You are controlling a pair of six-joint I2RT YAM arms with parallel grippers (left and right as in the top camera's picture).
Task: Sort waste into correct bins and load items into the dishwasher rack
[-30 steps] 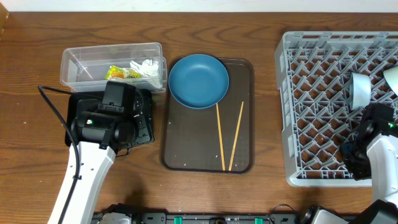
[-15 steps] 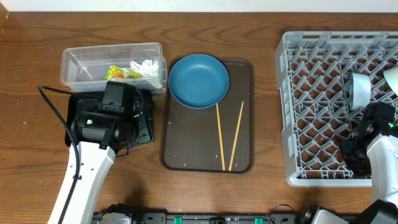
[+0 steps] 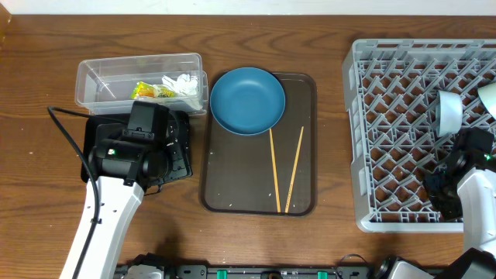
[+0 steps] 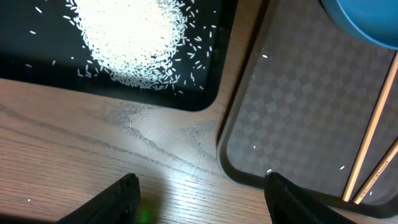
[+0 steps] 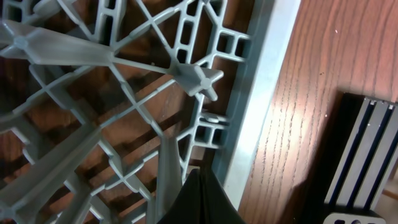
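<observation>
**Left fingers wide over bare counter, right fingers shut at the rack's rim**

The left gripper [image 4: 202, 202] has its fingers [image 4: 118, 199] spread wide and empty above the bare counter [image 4: 93, 155]. The black tray [image 4: 37, 68] is at its 11 o'clock and the brown serving tray [image 4: 280, 130] at 1. The right gripper [image 5: 199, 186] has its fingers pressed together, holding nothing, over the rack [image 5: 261, 93] rim.

Only the left wrist view shows the rice heap [image 4: 127, 34] on the black tray — overhead, the arm covers it. Overhead, the wrapper [image 3: 145, 91] and tissue [image 3: 180, 84] lie in the clear tub [image 3: 101, 85]. The blue dish [image 3: 247, 100] and chopsticks [image 3: 285, 170] sit on the serving tray, with open counter at its 3 o'clock before the rack.
</observation>
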